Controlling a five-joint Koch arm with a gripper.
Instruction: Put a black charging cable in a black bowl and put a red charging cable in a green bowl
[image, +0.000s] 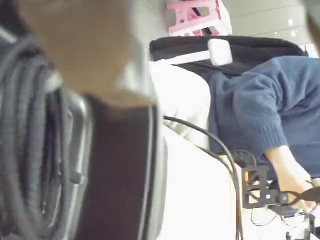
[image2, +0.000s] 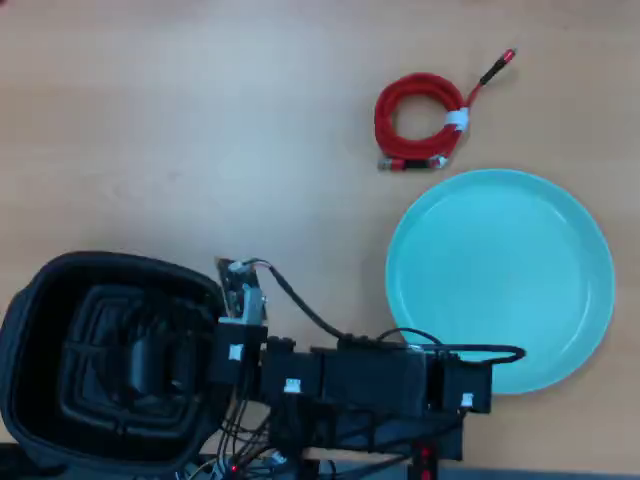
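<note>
You've got one red cable (image2: 420, 122), one black cable (image: 27, 150), one black bowl (image2: 40, 300), one green bowl (image2: 500, 280) and one arm (image2: 350, 385) w/ one claw (image2: 160, 365).

Overhead view: the arm reaches left across the bottom edge, and the claw sits at the black bowl's right rim, by the black cable coiled inside. Black on black there, so you can't tell how far apart the jaws stand or whether they have hold of anything.

Wrist view: black cable coil fills the left side, right up against the claw's blurred parts. Contact unclear.

Red cable lies coiled on the table (image2: 200, 120), just beyond the green bowl's far rim, well apart from the claw. Green bowl sits right of the arm.
</note>
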